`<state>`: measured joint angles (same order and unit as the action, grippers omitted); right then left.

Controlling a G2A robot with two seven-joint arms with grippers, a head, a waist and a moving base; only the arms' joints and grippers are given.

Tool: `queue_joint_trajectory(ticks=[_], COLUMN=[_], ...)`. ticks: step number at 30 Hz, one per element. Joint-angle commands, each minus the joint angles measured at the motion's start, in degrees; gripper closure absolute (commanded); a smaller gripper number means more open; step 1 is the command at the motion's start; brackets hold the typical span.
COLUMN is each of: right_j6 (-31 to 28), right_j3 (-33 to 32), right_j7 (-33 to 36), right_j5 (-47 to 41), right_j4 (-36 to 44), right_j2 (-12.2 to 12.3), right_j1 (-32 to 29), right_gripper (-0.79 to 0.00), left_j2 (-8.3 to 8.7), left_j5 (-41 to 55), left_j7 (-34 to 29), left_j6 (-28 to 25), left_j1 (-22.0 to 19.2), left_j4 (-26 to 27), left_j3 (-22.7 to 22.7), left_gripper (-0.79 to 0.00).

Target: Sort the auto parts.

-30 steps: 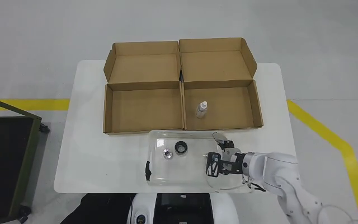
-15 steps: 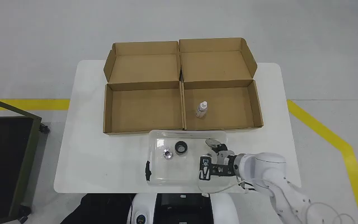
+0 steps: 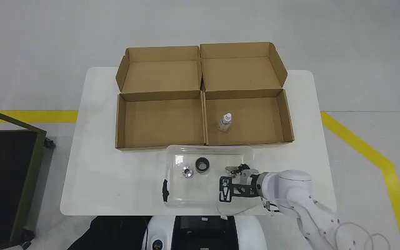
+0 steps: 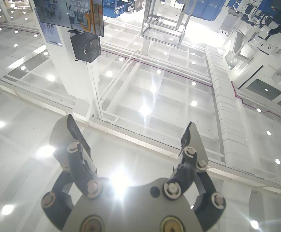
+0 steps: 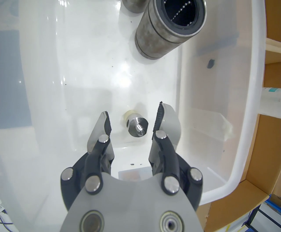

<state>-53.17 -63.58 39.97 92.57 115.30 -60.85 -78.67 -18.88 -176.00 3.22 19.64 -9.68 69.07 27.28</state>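
My right claw [image 5: 134, 113] is about half open and closing inside the clear bin [image 5: 252, 87]. A small silver part [image 5: 137, 127] lies between its fingers and touches neither. Beyond the tips a linear bearing [image 5: 169, 28] stands on end, with a second metal piece [image 5: 131, 4] just past it. Outside the bin wall sit the cardboard boxes [image 3: 159, 122], one holding a small bottle [image 3: 225, 121]. The right arm reaches in low across the bin's rim. My left claw [image 4: 130, 123] is spread, empty, and aimed at the ceiling.

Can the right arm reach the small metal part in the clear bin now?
Probably yes: the right gripper hangs just over the small metal part, jaws open to either side of it, with nothing in the way.
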Motion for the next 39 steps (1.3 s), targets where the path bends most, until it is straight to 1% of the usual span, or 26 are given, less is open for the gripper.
queue_joint_trajectory(ticks=[1, 3, 4, 5, 6, 7, 8, 15, 20, 23, 26, 29, 31, 36, 39], right_j6=[0.05, 0.09, 0.16, 0.22, 0.29, 0.34, 0.35, -0.26, 0.24, 0.87, 0.31, 1.07, 1.68, 3.53, 4.92], right_j3=[0.38, 0.7, 0.81, 0.9, 0.98, 1.04, 1.09, 0.94, 0.08, -0.59, -1.04, -1.29, -1.4, -2.3, -3.17], right_j7=[0.14, 0.31, 0.35, 0.45, 0.49, 0.56, 0.54, -1.65, -5.07, -9.02, -14.05, -19.63, -24.03, -30.47, -33.12], right_j5=[-0.17, -0.25, -0.34, -0.28, -0.29, -0.18, -0.13, -0.06, 0.18, -0.2, -0.57, -1.28, -3.29, -5.99, -8.2], right_j4=[-0.28, -0.43, -0.49, -0.47, -0.49, -0.45, -0.38, 1.37, 3.35, 4.09, 4.17, 2.52, 1.07, 0.0, -0.46], right_j2=[-0.03, -0.03, -0.03, -0.03, -0.01, 0.0, 0.03, 0.33, 0.63, 0.79, 0.97, 0.99, 0.91, 0.88, 0.86], right_j1=[0.33, 0.6, 0.69, 0.79, 0.84, 0.9, 0.93, 0.64, -0.03, -0.5, -0.47, 0.03, 0.35, 0.67, 0.71], right_gripper=[-0.342, -0.289, -0.237, -0.16, -0.12, -0.022, 0.0, 0.0, 0.0, 0.0, 0.0, 0.0, 0.0, 0.0, 0.0], left_j2=[0.0, 0.0, 0.0, 0.0, 0.0, 0.0, 0.0, 0.0, 0.0, 0.0, 0.0, 0.0, 0.0, 0.0, 0.0], left_j5=[0.0, 0.0, 0.0, 0.0, 0.0, 0.0, 0.0, 0.0, 0.0, 0.0, 0.0, 0.0, 0.0, 0.0, 0.0], left_j7=[0.0, 0.0, 0.0, 0.0, 0.0, 0.0, 0.0, 0.0, 0.0, 0.0, 0.0, 0.0, 0.0, 0.0, 0.0], left_j6=[0.0, 0.0, 0.0, 0.0, 0.0, 0.0, 0.0, 0.0, 0.0, 0.0, 0.0, 0.0, 0.0, 0.0, 0.0], left_j1=[0.0, 0.0, 0.0, 0.0, 0.0, 0.0, 0.0, 0.0, 0.0, 0.0, 0.0, 0.0, 0.0, 0.0, 0.0], left_j4=[0.0, 0.0, 0.0, 0.0, 0.0, 0.0, 0.0, 0.0, 0.0, 0.0, 0.0, 0.0, 0.0, 0.0, 0.0], left_j3=[0.0, 0.0, 0.0, 0.0, 0.0, 0.0, 0.0, 0.0, 0.0, 0.0, 0.0, 0.0, 0.0, 0.0, 0.0], left_gripper=[-0.785, -0.785, -0.785, -0.785, -0.785, -0.785, -0.785, -0.785, -0.785, -0.785, -0.785, -0.785, -0.785, -0.785, -0.785])
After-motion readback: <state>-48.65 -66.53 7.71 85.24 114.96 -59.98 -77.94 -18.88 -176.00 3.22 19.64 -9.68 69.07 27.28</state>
